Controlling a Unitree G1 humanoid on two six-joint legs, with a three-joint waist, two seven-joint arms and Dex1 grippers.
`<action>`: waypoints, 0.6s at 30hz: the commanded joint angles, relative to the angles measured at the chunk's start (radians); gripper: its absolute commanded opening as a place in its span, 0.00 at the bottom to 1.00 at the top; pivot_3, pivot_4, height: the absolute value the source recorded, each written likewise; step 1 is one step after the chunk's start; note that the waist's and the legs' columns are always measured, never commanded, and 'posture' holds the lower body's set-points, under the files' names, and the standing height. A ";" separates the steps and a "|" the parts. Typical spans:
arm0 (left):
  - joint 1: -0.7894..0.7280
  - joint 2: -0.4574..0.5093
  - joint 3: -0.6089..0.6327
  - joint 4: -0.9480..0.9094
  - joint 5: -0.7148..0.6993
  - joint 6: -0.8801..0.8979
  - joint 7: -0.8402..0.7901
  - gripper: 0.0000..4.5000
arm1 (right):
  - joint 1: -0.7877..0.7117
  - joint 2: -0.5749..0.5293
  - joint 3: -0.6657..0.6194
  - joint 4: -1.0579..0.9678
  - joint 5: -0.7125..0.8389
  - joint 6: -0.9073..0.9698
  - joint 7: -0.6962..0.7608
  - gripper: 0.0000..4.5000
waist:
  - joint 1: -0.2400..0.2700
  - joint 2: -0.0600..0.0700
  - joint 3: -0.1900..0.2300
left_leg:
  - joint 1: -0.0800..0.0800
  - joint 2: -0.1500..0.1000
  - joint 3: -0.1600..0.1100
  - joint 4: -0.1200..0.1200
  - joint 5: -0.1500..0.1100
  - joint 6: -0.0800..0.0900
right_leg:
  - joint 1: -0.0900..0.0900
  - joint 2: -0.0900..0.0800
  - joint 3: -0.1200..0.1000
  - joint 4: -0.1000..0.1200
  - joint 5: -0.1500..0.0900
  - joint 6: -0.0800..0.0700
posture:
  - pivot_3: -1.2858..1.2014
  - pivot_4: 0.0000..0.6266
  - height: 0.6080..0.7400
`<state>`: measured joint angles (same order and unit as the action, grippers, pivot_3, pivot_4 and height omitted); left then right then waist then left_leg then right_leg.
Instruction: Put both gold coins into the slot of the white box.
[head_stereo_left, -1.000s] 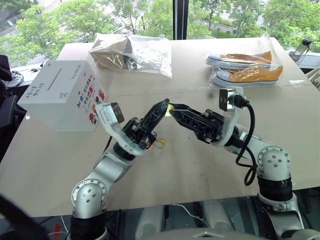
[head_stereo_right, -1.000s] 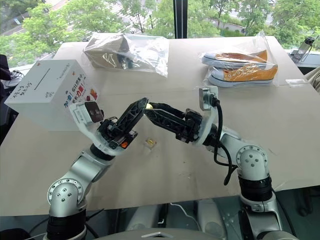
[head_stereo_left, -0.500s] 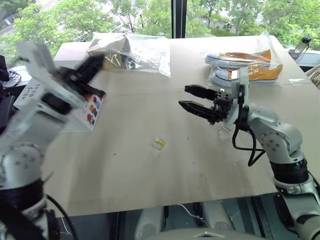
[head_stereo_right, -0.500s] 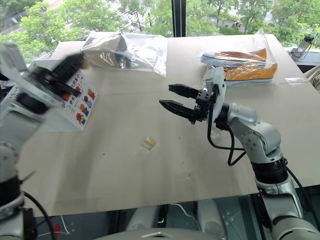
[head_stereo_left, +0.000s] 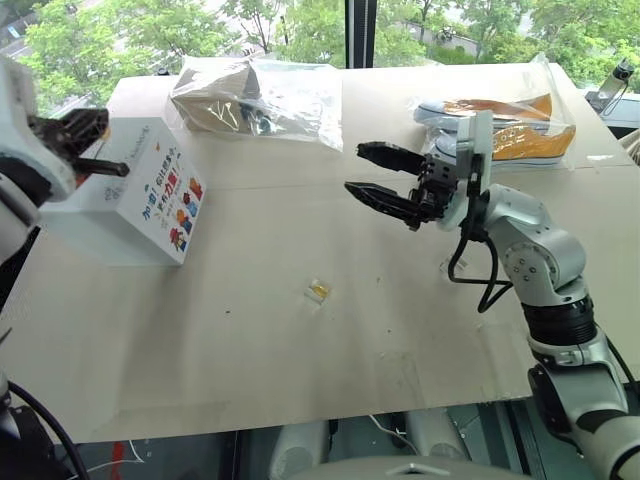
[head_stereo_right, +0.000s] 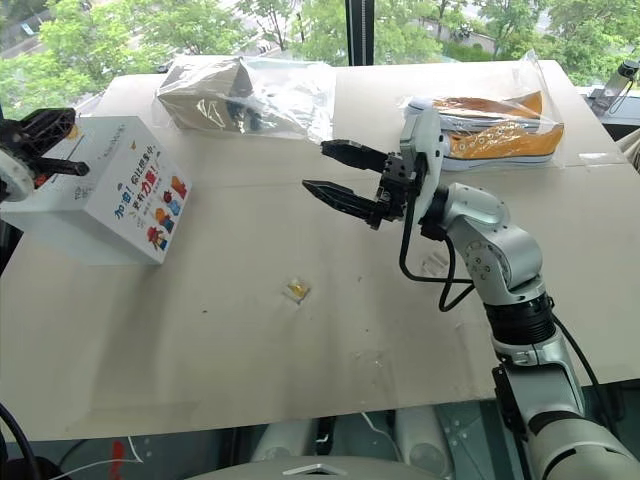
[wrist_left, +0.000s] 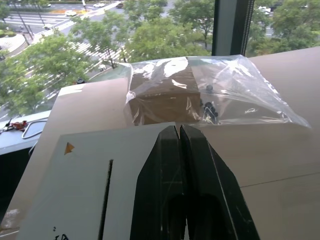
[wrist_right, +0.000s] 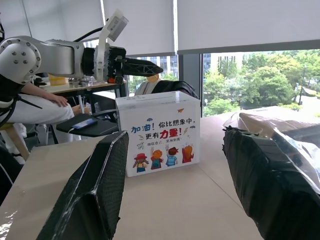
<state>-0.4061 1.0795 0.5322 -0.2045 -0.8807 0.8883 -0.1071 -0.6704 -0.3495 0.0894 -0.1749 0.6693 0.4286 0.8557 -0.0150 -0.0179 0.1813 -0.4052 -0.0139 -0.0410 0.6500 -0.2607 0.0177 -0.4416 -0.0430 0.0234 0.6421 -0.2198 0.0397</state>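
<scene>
Both arms have parted since the earlier frames. Left gripper (head_stereo_right: 45, 150), fingers pressed shut, has swung over the white box (head_stereo_left: 130, 200) at the worktop's left edge, beside its slot (wrist_left: 105, 200). Right gripper (head_stereo_left: 375, 175) hangs open, empty. One gold coin (head_stereo_left: 318, 290) lies mid-worktop; whether the left holds the other is unclear.
</scene>
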 joint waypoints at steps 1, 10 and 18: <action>-0.043 -0.012 0.029 0.031 0.042 0.022 0.029 0.00 | -0.022 0.006 -0.042 -0.016 0.020 -0.006 0.007 0.71 | 0.001 0.000 0.000 | 0.000 0.000 0.000 0.000 0.000 0.000 | 0.000 0.000 0.000 0.000 0.000 0.000 | 0.52 0.24 1.00; -0.041 0.005 -0.028 0.102 0.205 0.046 -0.014 0.00 | -0.014 0.015 -0.052 -0.016 0.017 0.003 0.010 0.71 | -0.002 0.000 0.000 | 0.000 0.000 0.001 0.000 0.000 0.000 | -0.001 0.000 0.001 0.002 0.000 0.000 | 0.52 0.24 1.00; 0.020 -0.024 -0.014 0.127 0.279 0.065 -0.072 0.00 | -0.013 0.022 -0.058 -0.014 0.023 0.006 0.012 0.71 | -0.002 -0.001 -0.001 | 0.000 0.000 0.001 0.001 0.000 -0.001 | -0.002 -0.001 0.001 0.004 0.000 0.000 | 0.52 0.24 1.00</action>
<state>-0.3997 1.0454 0.5014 -0.0828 -0.6394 0.9619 -0.1692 -0.6717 -0.3321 0.0599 -0.1736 0.6721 0.4351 0.8634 -0.0171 -0.0187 0.1805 -0.4050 -0.0142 -0.0397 0.6514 -0.2604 0.0171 -0.4431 -0.0436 0.0249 0.6461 -0.2196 0.0397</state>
